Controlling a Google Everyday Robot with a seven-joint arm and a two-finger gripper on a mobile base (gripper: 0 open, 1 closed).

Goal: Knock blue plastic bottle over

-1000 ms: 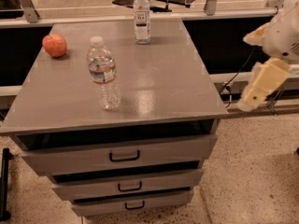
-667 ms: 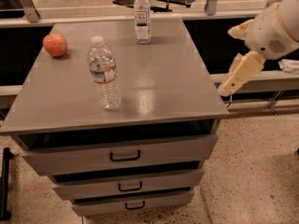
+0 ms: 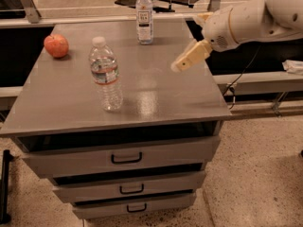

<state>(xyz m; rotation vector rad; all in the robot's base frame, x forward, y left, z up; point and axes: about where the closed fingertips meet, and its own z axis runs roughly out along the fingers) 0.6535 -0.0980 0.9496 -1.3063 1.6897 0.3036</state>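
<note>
The blue plastic bottle [image 3: 144,15] is slim, with a white cap and a white label. It stands upright near the far edge of the grey table [image 3: 156,93]. My gripper [image 3: 180,64] hangs from the white arm that comes in from the right. It hovers over the right part of the table top, to the right of the bottle and nearer the camera, well apart from it. It holds nothing that I can see.
A wider ribbed clear bottle [image 3: 106,74] with a red-and-white band stands upright at the table's front left. A red apple [image 3: 56,45] lies at the far left. The table has three drawers [image 3: 127,159] in front. A rail and cables run behind on the right.
My arm has swung left from beside the table's right edge to over the table top, closer to the blue plastic bottle. The bottles and the apple have not moved.
</note>
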